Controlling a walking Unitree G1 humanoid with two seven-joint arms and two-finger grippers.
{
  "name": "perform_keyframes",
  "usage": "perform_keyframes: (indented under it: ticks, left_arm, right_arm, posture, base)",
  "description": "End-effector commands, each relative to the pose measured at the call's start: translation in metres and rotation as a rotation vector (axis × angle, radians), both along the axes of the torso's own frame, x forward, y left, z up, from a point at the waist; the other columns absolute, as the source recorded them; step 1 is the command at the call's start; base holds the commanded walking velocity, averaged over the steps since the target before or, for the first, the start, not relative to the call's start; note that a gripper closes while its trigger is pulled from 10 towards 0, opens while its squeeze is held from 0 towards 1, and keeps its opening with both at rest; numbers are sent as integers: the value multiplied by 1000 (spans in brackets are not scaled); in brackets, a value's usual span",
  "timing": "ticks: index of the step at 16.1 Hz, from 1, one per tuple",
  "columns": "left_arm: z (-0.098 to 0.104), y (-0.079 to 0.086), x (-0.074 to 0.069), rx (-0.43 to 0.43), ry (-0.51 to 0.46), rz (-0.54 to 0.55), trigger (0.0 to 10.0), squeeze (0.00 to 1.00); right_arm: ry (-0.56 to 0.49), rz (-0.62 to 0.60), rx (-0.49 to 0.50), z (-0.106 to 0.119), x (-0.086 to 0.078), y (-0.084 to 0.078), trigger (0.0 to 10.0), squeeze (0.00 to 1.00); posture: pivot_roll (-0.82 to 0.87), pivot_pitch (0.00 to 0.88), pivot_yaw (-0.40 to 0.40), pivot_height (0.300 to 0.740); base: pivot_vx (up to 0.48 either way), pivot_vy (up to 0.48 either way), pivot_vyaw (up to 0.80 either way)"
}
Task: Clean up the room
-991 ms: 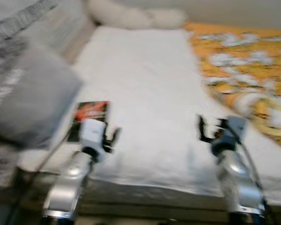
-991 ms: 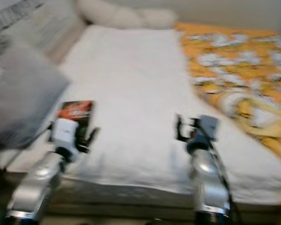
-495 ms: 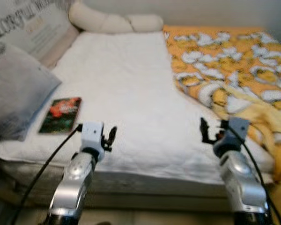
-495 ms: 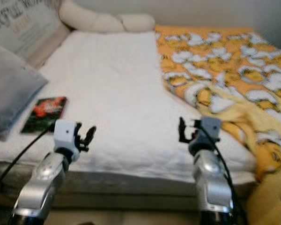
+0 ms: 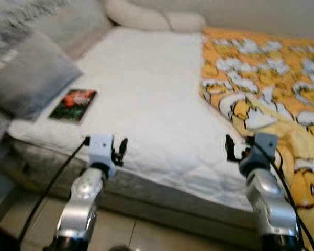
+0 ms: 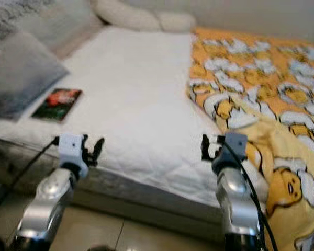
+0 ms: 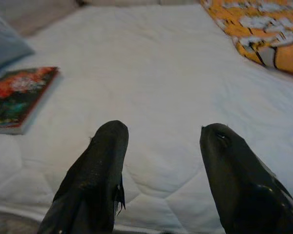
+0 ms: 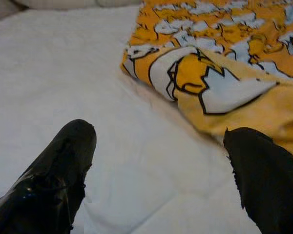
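A: What is on the bed (image 5: 146,99) that needs tidying?

B: A book (image 5: 73,98) with a dark cover and a red picture lies flat on the white mattress cover, near the robot's-left edge of the bed. Just beside it, a grey pillow (image 5: 29,78) leans at that edge. On the right side of the bed a yellow blanket (image 5: 261,78) with a white and orange cartoon pattern is spread, and its near part hangs over the corner, crumpled.

A: And at the far end?

B: Two cream pillows (image 5: 152,20) lie against the wall.

A: Where are the grippers?

B: The left gripper (image 7: 161,141) is held above the near edge of the mattress, well apart from the book. Its two black fingers (image 7: 100,165) are spread and hold nothing. The right gripper (image 8: 158,146) is in front of the place where the white cover meets the blanket. It is also released, with the fingers wide apart and nothing between them.

A: What is under the bed edge?

B: A light tiled floor (image 5: 125,232).
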State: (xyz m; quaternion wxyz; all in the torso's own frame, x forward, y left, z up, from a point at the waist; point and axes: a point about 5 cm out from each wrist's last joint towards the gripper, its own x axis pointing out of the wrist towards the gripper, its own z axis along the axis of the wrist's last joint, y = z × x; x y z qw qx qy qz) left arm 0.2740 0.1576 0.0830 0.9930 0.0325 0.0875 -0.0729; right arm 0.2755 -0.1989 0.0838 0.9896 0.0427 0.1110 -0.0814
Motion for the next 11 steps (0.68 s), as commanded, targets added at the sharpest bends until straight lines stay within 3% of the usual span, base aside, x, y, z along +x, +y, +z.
perform_keyframes:
  ticks: [1,11]
  left_arm:
    - [1,2,2,18,-6,8,10000,0]
    - [-2,1,4,14,-5,10,10000,0]
  right_arm:
    - [7,-14,18,-2,-1,0,10000,1000]
    - [19,-1,-4,-4,0,0,10000,1000]
  posture:
    - [1,0,-4,740]
    - [-8,0,-1,740]
  base:
    - [0,-409,0]
    - [0,-405,0]
